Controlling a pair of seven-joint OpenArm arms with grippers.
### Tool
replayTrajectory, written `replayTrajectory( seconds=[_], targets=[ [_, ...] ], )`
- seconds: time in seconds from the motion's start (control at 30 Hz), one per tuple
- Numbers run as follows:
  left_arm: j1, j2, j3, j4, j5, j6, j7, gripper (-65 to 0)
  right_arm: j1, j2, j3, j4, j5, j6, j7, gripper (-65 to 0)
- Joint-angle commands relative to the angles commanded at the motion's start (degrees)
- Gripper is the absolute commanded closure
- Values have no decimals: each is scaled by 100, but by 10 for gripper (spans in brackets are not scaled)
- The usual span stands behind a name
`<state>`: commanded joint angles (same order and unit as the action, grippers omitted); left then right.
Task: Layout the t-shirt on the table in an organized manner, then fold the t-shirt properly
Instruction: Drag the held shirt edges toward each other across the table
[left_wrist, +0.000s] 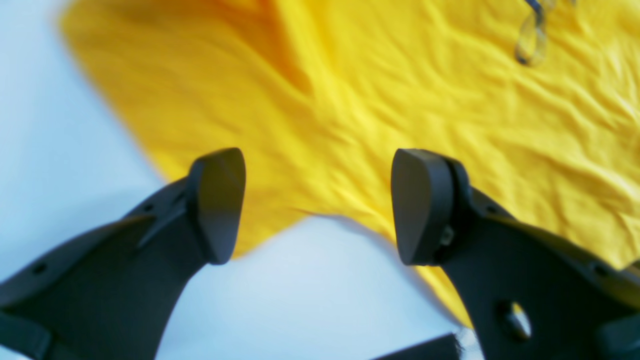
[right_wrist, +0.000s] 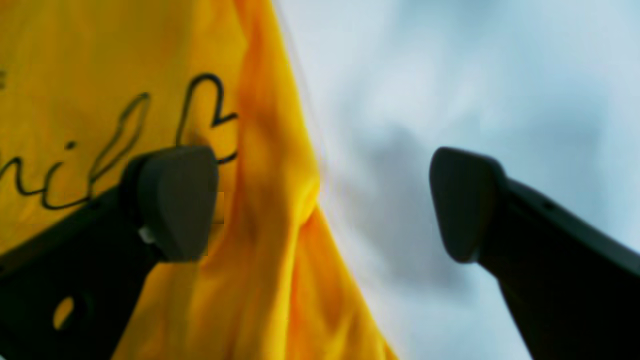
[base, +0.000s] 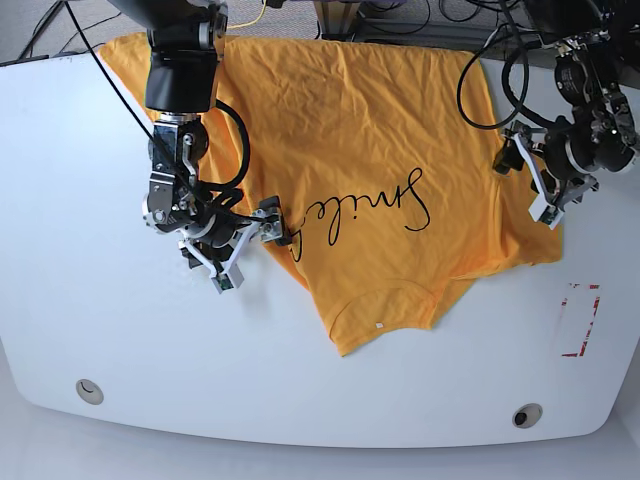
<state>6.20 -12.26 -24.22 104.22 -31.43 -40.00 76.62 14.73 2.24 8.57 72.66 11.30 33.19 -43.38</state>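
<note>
The orange-yellow t-shirt (base: 380, 150) lies spread on the white table (base: 90, 300), wrinkled, with its black script (base: 370, 210) facing up and its collar toward the near edge. My right gripper (base: 247, 252) stands open at the shirt's left edge; in the right wrist view the gripper (right_wrist: 320, 200) straddles a raised fold of the t-shirt (right_wrist: 270, 165) with nothing held. My left gripper (base: 528, 180) is open at the shirt's right edge; in the left wrist view the gripper (left_wrist: 320, 205) hovers over the side of the t-shirt (left_wrist: 400, 100) and bare table (left_wrist: 75, 175).
A red-marked rectangle (base: 578, 320) sits on the table near the right edge. Two round grommet holes (base: 88, 390) (base: 526, 415) lie along the near edge. Cables hang behind the table's far edge.
</note>
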Motion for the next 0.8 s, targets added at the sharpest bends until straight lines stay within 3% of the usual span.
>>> replayTrajectory(
  seconds=[0.1, 0.37, 0.6, 0.73, 0.8],
  targets=[
    [105, 193, 9, -9, 0, 0, 0, -415, 0, 9, 0, -290, 0, 0, 193, -639],
    [185, 484, 246, -343, 44, 0, -35, -414, -9, 9, 0, -607, 9, 0, 396, -455],
    [176, 501, 668, -958, 527, 0, -642, -414, -35, 18, 0, -607, 26, 0, 396, -190],
    [132, 501, 809, -1231, 721, 0, -765, -413, -35, 44, 9, -598, 9, 0, 378, -40],
    [70, 492, 879, -1398, 826, 0, -835, -397, -35, 141, 9, -589, 35, 0, 369, 0]
  ],
)
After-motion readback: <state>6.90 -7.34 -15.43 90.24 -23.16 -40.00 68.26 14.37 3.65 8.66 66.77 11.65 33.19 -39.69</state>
